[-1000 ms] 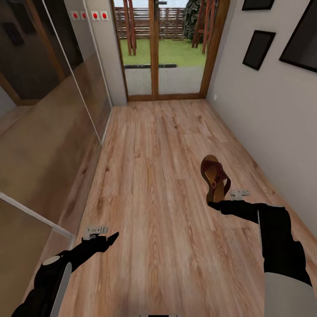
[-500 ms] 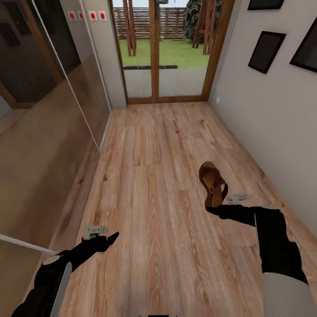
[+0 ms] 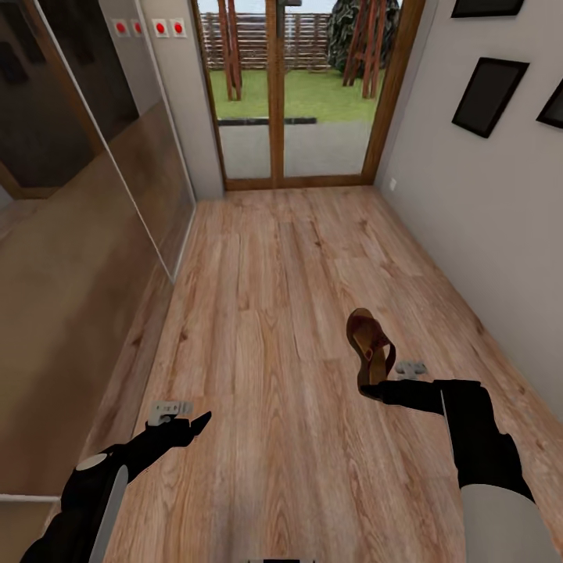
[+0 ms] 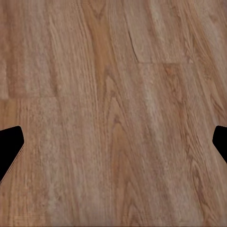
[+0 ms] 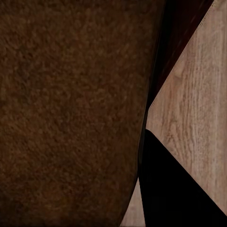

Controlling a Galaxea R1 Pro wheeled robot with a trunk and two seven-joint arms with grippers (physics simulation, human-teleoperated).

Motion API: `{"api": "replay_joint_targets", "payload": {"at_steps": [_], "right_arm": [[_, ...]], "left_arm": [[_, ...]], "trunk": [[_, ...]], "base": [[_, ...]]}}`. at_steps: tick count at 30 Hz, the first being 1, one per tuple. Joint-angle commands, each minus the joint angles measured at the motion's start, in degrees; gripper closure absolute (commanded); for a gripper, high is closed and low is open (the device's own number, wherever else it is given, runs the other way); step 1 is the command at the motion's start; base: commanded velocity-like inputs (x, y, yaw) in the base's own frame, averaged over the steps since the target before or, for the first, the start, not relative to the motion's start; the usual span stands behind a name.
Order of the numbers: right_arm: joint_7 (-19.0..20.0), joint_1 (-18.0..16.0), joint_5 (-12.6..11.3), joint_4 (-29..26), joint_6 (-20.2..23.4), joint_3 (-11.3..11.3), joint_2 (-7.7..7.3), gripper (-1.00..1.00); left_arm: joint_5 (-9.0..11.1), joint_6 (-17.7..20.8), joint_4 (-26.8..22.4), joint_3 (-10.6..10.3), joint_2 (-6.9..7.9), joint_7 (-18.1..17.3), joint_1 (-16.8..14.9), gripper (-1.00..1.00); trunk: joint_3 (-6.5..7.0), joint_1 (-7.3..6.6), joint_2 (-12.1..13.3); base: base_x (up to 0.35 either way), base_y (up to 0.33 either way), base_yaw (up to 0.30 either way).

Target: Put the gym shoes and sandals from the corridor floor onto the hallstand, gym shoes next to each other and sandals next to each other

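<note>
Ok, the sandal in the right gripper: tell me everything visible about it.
The sandal is dark reddish-brown, leather-looking, with a tan footbed and a wide strap upper. The right gripper grips it at its near end; it sticks out ahead of the fingers, tilted on its side, above the corridor floor. Up close its rough brown surface lies against one black finger. Whether it touches the planks can't be told.

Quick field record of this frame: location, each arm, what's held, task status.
location: corridor, wood plank floor, glass doors ahead, framed pictures on the wall
left gripper: jaws open, empty, above bare floor
right gripper: jaws shut on one sandal, held off the floor, toe pointing away from the robot
right wrist view: dark brown sandal surface close against the lens
task status: one sandal in hand, not yet placed on a rack
</note>
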Motion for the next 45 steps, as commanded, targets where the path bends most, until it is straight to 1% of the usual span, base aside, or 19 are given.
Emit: {"api": "replay_joint_targets", "payload": {"at_steps": [1, 31, 40, 45], "right_arm": [[-0.2, 0.0, -0.3, 0.0, 0.2, 0.0, 0.0, 1.0], [0.1, 0.0, -0.5, 0.0, 0.2, 0.0, 0.0, 1.0], [0.1, 0.0, -0.6, 0.0, 0.2, 0.0, 0.0, 1.0], [0.1, 0.0, -0.6, 0.0, 0.2, 0.0, 0.0, 1.0]], "left_arm": [[0.0, 0.0, 0.0, 0.0, 0.0, 0.0, 0.0, -1.0], [-0.1, 0.0, 0.2, 0.0, 0.0, 0.0, 0.0, -1.0], [0.2, 0.0, 0.3, 0.1, 0.0, 0.0, 0.0, -1.0], [0.2, 0.0, 0.3, 0.0, 0.0, 0.0, 0.0, -1.0]], "trunk": [[0.0, 0.0, 0.0], [0.0, 0.0, 0.0], [0.4, 0.0, 0.0], [0.7, 0.0, 0.0]], "base": [[0.338, 0.001, 0.0], [0.338, 0.0, -0.001], [0.321, 0.0, -0.154], [0.174, 0.0, -0.205]]}}
